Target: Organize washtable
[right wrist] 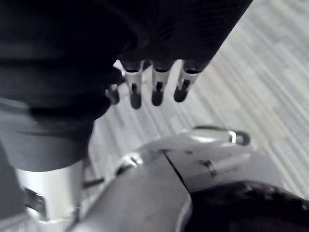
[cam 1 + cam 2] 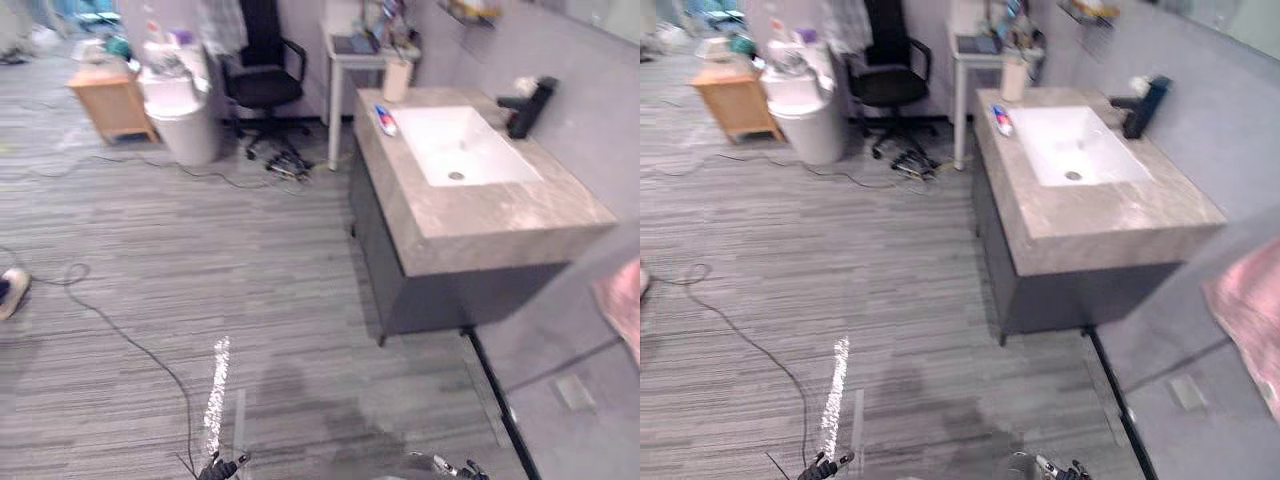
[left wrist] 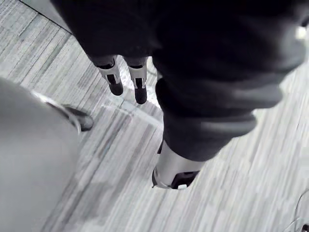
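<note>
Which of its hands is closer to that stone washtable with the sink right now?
Right. The right hand hangs over the floor short of the near end of the washtable; the left hand hangs farther left, over open floor.

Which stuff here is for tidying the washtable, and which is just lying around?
For the job: grey stone washtable, white sink basin, black tap, red, white and blue tube, beige cup.
Just lying about: black office chair, white toilet, small wooden cabinet, pink cloth.
</note>
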Robot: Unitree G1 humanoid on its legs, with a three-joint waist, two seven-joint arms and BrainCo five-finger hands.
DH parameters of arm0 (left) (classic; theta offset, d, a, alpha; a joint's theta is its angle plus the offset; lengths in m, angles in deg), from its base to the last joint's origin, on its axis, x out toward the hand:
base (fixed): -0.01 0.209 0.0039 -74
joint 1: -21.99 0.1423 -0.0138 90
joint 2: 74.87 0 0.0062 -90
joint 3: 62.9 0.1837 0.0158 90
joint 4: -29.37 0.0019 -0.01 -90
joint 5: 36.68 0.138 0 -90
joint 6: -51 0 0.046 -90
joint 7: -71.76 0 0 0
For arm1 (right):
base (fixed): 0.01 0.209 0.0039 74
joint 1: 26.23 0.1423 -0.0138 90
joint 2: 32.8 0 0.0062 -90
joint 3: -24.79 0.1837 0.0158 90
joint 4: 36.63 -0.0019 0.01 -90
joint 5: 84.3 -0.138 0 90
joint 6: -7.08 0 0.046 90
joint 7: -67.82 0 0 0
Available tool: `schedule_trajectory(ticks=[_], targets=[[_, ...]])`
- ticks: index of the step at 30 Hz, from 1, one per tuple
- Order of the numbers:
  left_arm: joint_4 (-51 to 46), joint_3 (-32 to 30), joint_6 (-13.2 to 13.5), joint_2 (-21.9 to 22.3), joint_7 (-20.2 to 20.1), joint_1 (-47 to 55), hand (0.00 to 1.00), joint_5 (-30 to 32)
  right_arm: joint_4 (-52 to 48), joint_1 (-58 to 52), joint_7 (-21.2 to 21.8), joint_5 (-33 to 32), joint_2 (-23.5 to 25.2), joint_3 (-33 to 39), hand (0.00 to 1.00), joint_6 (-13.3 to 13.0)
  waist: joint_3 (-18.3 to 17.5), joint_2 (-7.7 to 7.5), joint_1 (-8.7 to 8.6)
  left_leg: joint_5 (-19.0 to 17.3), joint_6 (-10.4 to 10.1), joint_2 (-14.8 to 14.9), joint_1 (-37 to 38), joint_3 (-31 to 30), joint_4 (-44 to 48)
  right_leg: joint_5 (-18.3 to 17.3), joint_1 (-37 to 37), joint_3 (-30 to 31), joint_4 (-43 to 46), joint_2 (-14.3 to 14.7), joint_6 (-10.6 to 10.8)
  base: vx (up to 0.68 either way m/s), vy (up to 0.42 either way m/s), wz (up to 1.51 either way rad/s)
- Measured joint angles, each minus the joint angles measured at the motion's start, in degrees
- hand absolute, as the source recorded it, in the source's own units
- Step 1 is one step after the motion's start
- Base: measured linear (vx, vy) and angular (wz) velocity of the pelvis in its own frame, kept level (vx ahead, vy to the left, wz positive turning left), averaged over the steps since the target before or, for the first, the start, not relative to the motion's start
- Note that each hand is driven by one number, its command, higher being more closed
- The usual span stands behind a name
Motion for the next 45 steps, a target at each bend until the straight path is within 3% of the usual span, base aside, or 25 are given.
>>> schedule_trajectory(ticks=[1,4,7,9,12,14,16,17,20,22,23,24,27,30,32,33,34,36,38,39,40,41,43,44,45], targets=[[-0.4,-0.9,0.0,-0.5,0.1,0.6,0.00,0.4,-0.2,0.1,0.4,-0.4,-0.5,-0.5,0.00,-0.1,0.0,0.22,0.36,-1.3,0.8,1.0,1.2,-0.9,0.2,-5.7,-2.7,2.8,4.0,2.4,4.1,0.13,0.110,0.29],[0.2,-2.3,-0.4,-0.5,0.7,1.7,0.00,0.9,-0.6,0.4,1.2,-2.5,-0.4,-1.1,0.00,-0.2,0.4,0.25,-0.01,-2.4,1.4,2.4,2.2,-2.1,-0.6,-12.7,-8.9,1.2,2.3,9.5,4.5,0.19,0.054,0.28],[0.3,-2.1,-1.3,-0.1,0.8,1.4,0.00,1.9,-1.3,0.9,1.1,-2.7,-0.9,-1.1,0.00,-0.4,2.8,1.58,-1.18,-3.6,1.7,3.5,5.4,-3.5,-2.4,-10.9,-11.8,-0.4,-11.0,14.7,5.1,0.34,-0.015,0.38],[0.2,-2.2,-1.7,0.0,0.7,1.4,0.00,3.9,-2.1,0.7,1.1,-2.9,-0.7,-1.0,0.00,-0.2,3.2,1.76,-1.66,-5.6,0.3,3.5,8.1,-4.0,-3.0,-3.9,-12.1,-2.3,-28.7,17.0,7.1,0.50,-0.124,0.39],[1.0,-4.3,-2.3,1.5,0.4,1.3,0.00,6.4,-6.0,-2.0,1.1,-3.7,0.1,0.5,0.00,0.0,3.2,2.46,-2.46,-9.3,-0.7,3.1,13.9,-4.8,-4.2,-1.0,-12.1,-2.9,-29.1,16.3,6.3,0.56,-0.185,0.45],[1.2,-4.4,-2.1,3.4,-0.4,0.9,0.00,7.4,-7.4,-1.9,1.0,-3.5,-0.4,2.1,0.00,0.0,2.9,5.43,-2.47,-7.5,-2.2,4.2,14.6,-2.5,-3.5,-1.4,-14.8,-3.6,-21.3,15.7,5.2,0.55,-0.160,0.04],[1.4,-4.3,-2.5,4.6,-0.5,0.9,0.00,8.6,-7.8,-1.9,1.1,-3.5,-0.9,3.5,0.00,0.0,2.4,7.61,-3.28,-3.5,-3.7,5.9,14.9,-2.2,-1.3,-5.3,-15.1,-4.2,-16.2,16.7,1.0,0.70,-0.305,-0.05],[1.4,-4.3,-2.4,4.7,-0.5,0.9,0.00,8.6,-7.7,-1.9,1.1,-3.6,-0.9,3.6,0.00,0.0,2.3,7.74,-3.54,-2.2,-4.5,6.3,14.8,-2.5,-0.3,-6.4,-14.8,-4.3,-15.7,17.1,1.0,0.78,-0.295,-0.13],[1.2,-3.1,-2.4,4.6,-0.9,0.7,0.00,8.6,-5.9,-0.9,0.9,-4.0,-1.0,4.0,0.00,0.1,1.1,8.42,-4.46,5.0,-13.3,8.1,11.4,-6.5,9.5,-9.3,-11.3,-4.8,-15.8,18.4,-0.6,0.66,-0.149,-0.08],[1.1,-2.2,-2.5,3.9,-1.4,-0.7,0.00,8.5,-5.0,-0.1,0.6,-3.9,-1.3,3.8,0.00,0.6,1.1,7.73,-5.17,16.0,-13.4,6.8,5.1,-8.7,23.6,-11.1,-6.5,-4.0,-18.8,18.5,-0.1,0.56,-0.061,-0.03],[0.8,-1.6,-2.3,3.7,-1.2,-0.8,0.00,8.1,-5.0,-0.1,0.1,-3.7,-1.4,3.7,0.00,0.6,1.4,7.56,-4.86,17.4,-13.8,7.2,0.7,-7.9,33.1,-11.4,-3.5,-3.2,-21.9,18.9,-0.5,0.51,0.001,-0.24],[-0.8,-2.3,-2.0,4.4,-1.5,-0.8,0.00,7.8,-3.2,-0.4,-1.3,-3.9,-1.7,4.5,0.00,2.0,1.6,7.69,-3.73,11.4,-13.1,9.6,-4.8,-3.7,46.0,-11.6,0.8,-1.8,-25.5,20.4,-0.7,0.45,0.047,-0.56],[-4.0,-5.7,-1.9,4.4,-0.1,-0.5,0.00,1.2,-0.1,-2.1,-3.4,-3.9,-1.5,4.4,0.00,3.4,2.5,4.99,-0.47,-0.8,-1.9,13.3,-12.0,6.5,55.1,-12.3,11.0,4.9,-30.4,20.9,-0.2,0.41,0.097,-1.03],[-5.0,-5.9,-0.9,3.2,0.0,0.0,0.00,-3.6,-0.1,-2.5,-3.9,-3.8,-1.9,4.4,0.00,2.4,2.9,3.66,0.35,-4.3,-1.6,13.7,-20.6,4.9,43.2,-14.7,11.9,13.3,-29.1,18.8,4.0,0.34,0.349,-1.66],[-4.9,-5.4,-0.7,2.6,0.9,1.2,0.00,-5.6,-0.7,-3.7,-3.4,-2.7,-2.8,3.5,0.00,1.3,2.8,3.68,0.35,-4.1,-1.3,13.2,-21.3,-4.7,22.1,-18.5,10.7,21.1,-25.3,17.5,9.2,0.31,0.629,-1.92],[-4.1,-5.4,-0.6,3.8,1.2,2.7,0.00,-6.8,-0.9,-3.8,-2.9,-1.7,-3.6,2.8,0.00,0.7,2.2,5.37,0.68,0.3,-6.8,12.3,-20.8,-7.9,19.5,-20.0,9.6,26.6,-24.3,17.5,10.8,0.32,0.622,-1.85],[-3.4,-5.3,-0.2,3.2,1.2,3.2,0.00,-7.3,-0.7,-3.5,-2.8,-1.4,-2.9,1.9,0.00,0.7,1.2,4.67,0.48,0.2,-6.9,11.5,-20.9,-7.5,20.2,-20.6,8.3,28.2,-21.1,17.6,11.3,0.37,0.511,-1.56],[-3.6,-5.8,0.9,1.6,1.1,3.5,0.00,-8.1,0.0,-3.8,-2.5,-1.3,0.2,1.1,0.00,0.5,0.0,0.52,-0.79,-1.2,-6.8,8.5,-21.3,-7.8,25.1,-21.7,3.7,30.5,-9.2,21.8,9.2,0.40,0.336,-0.96],[-4.8,-5.9,0.8,-0.1,1.0,3.7,0.00,-8.4,0.7,-2.2,-2.6,-1.3,0.8,1.2,0.00,0.4,0.0,-2.57,0.38,-2.8,-5.9,3.7,-27.6,-15.2,37.7,-22.2,2.9,34.6,-10.9,19.1,7.3,0.24,0.242,-1.60],[-4.9,-5.5,0.6,1.1,1.0,4.2,0.00,-7.7,1.6,0.8,-2.6,-1.4,-0.6,1.5,0.00,0.0,-0.6,-0.57,2.00,-6.3,-6.2,4.1,-26.6,-20.8,30.9,-21.7,3.0,38.6,-15.3,20.0,8.1,0.17,0.444,-2.55],[-4.2,-4.8,0.1,1.8,1.1,5.1,0.00,-7.5,1.6,2.2,-2.6,-1.4,-0.9,1.4,0.00,-0.1,0.0,0.26,2.99,-10.4,-8.2,4.8,-25.3,-18.2,31.4,-22.5,2.9,40.5,-16.7,19.3,9.5,0.12,0.555,-2.18],[-4.0,-4.6,0.0,1.6,1.1,5.1,0.00,-7.0,1.7,2.4,-2.5,-1.4,-0.5,1.3,0.00,-0.1,-0.2,-0.32,3.31,-10.7,-7.6,4.7,-25.2,-16.8,31.8,-22.5,2.7,41.2,-16.9,18.8,9.5,0.05,0.411,-1.67],[-2.9,-0.2,0.0,-1.2,1.1,4.8,0.00,-1.9,0.9,2.0,-2.4,-1.5,0.8,2.1,0.00,-0.2,-0.8,-1.03,0.59,-13.4,-4.3,2.6,-21.9,-10.9,31.5,-16.9,-0.2,40.9,-12.0,15.7,9.5,0.04,0.309,-1.00],[-2.7,1.3,0.0,-1.8,1.2,4.7,0.00,-0.6,0.9,1.7,-2.5,-1.7,0.9,2.5,0.00,0.0,-0.9,-0.84,0.28,-13.4,-4.2,2.3,-21.0,-9.7,30.8,-15.2,-1.4,40.7,-10.1,15.5,8.1,0.06,0.360,-0.65],[-2.0,3.5,-0.2,-2.5,1.2,4.1,0.00,2.1,0.6,1.2,-2.5,-3.3,1.3,3.6,0.00,0.0,-1.0,-0.35,0.08,-13.0,-3.2,1.6,-19.0,-7.3,28.6,-11.1,-4.4,39.1,-6.6,15.1,3.9,0.06,0.379,-0.86]])
